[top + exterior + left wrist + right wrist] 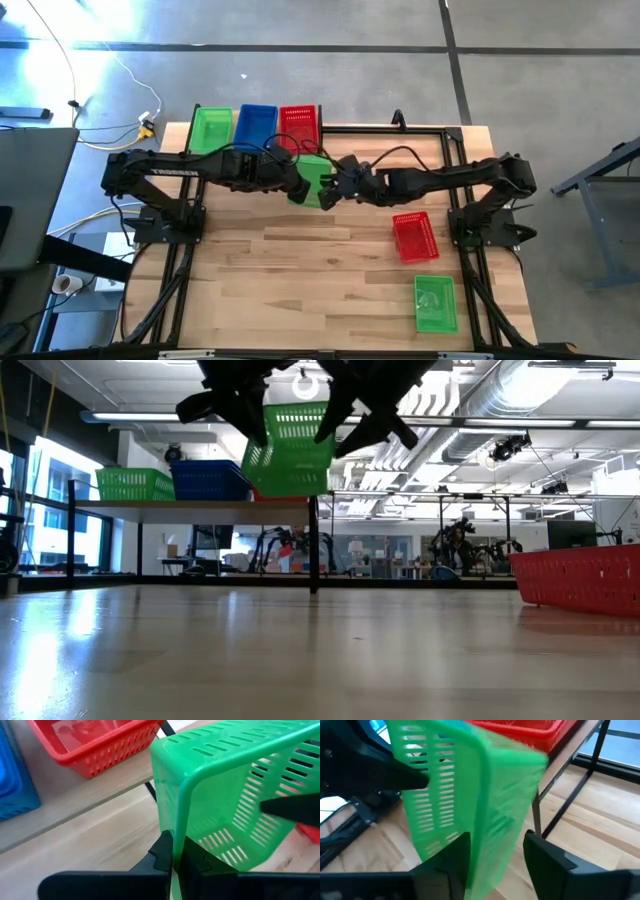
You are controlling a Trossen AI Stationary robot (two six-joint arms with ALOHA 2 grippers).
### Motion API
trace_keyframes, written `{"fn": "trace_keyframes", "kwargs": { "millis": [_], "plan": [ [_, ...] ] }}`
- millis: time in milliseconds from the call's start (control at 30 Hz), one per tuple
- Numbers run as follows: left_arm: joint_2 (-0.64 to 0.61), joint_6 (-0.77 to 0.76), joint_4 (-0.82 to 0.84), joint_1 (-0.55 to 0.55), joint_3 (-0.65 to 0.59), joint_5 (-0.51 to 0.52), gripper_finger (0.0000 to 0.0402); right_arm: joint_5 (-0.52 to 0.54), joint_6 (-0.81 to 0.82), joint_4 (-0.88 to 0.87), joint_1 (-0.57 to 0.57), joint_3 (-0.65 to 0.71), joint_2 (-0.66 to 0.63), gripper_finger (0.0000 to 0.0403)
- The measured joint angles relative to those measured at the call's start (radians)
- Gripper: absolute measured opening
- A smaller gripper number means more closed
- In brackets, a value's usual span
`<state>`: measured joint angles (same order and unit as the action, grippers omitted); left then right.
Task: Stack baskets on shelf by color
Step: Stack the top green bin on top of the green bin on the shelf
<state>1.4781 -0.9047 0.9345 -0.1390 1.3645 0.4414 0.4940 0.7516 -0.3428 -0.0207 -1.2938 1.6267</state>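
A green basket (315,180) (290,450) hangs tilted in mid-air above the table's middle, between my two grippers. My left gripper (303,185) (174,855) is shut on it. My right gripper (338,185) (495,855) is open, its fingers standing apart on either side of the basket's opposite wall. The shelf (200,506) at the far left carries a green basket (211,128), a blue basket (255,125) and a red basket (298,125) side by side, each resting on its bottom. My left gripper pinches the green basket's rim (179,820) and the wall below it, one finger inside the basket and one outside. The basket is lifted clear of the table and tilted, its open side turned sideways. Whether a finger (452,862) of my right gripper touches the basket wall, I cannot tell.
A red basket (413,237) (580,575) lies on the table at the right, and another green basket (435,303) sits nearer the front right edge. The shelf's black leg (314,545) stands just behind the raised basket. The table's left and middle front lie bare.
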Motion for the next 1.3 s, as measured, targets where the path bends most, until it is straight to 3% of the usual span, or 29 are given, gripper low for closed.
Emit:
{"fn": "trace_keyframes", "kwargs": {
  "millis": [400, 900, 1300],
  "plan": [
    [-0.137, 0.003, 0.168, -0.041, 0.001, -0.041, 0.0000, 0.031, -0.038, -0.014, -0.028, -0.001, -0.130, 0.0177],
    [-0.366, 0.063, 0.196, -0.154, 0.002, -0.041, 0.0000, 0.093, -0.093, -0.019, 0.012, -0.001, -0.164, 0.0177],
    [-0.405, 0.307, 0.245, -0.356, 0.219, 0.020, 0.0000, 0.101, -0.150, -0.053, 0.105, -0.001, -0.163, 0.0177]
  ]
}}
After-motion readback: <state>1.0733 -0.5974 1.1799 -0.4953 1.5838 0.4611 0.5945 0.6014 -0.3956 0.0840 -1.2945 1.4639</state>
